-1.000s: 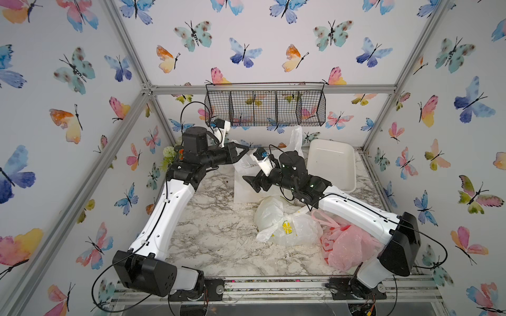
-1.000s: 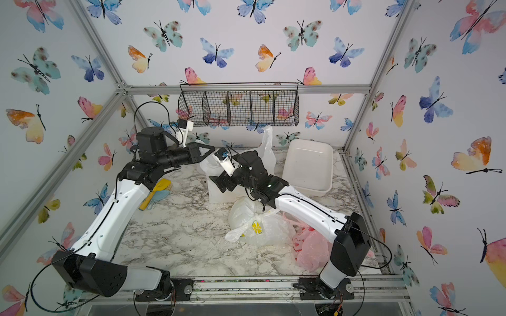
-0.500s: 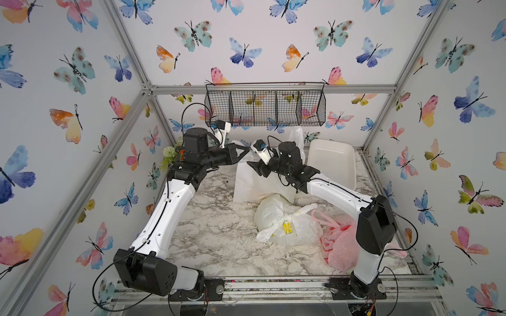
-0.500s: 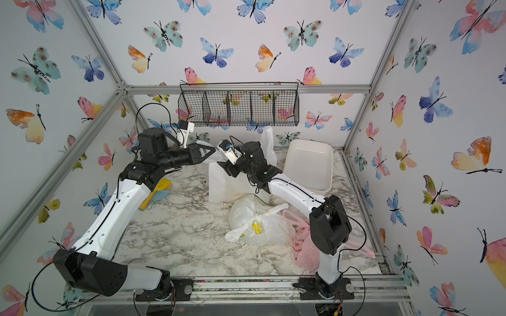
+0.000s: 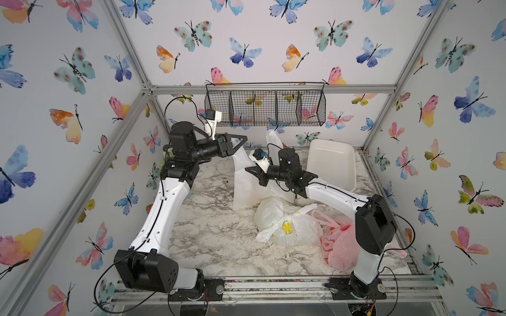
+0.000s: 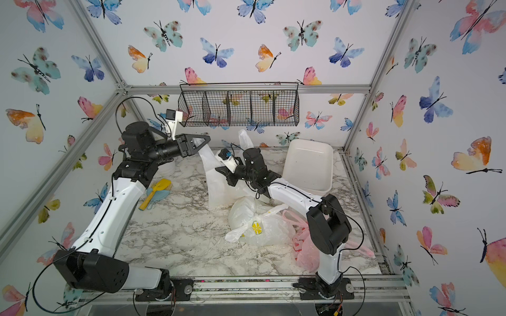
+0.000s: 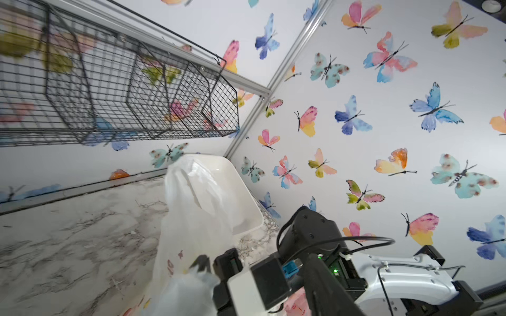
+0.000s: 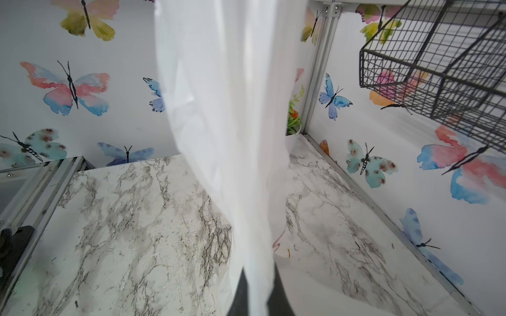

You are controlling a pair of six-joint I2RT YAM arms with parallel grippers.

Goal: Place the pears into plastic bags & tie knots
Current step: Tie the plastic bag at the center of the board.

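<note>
Back of the tabletop (image 5: 219,240): the doodle bag (image 5: 243,188) stands tall, one handle strip (image 5: 236,161) climbing toward the left gripper (image 5: 242,139), whose opening I can't tell. The right gripper (image 5: 250,171), nearer, is clamped on the bag lower down.

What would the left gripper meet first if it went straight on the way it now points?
Probably the white bag's upright handle strip, just ahead of the left gripper; the white tub lies behind it, though depth is unclear.

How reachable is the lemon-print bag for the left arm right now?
Probably yes: the lemon-print bag lies uncovered on the marble, and the left gripper, raised by the white bag, looks free to swing down.
</note>
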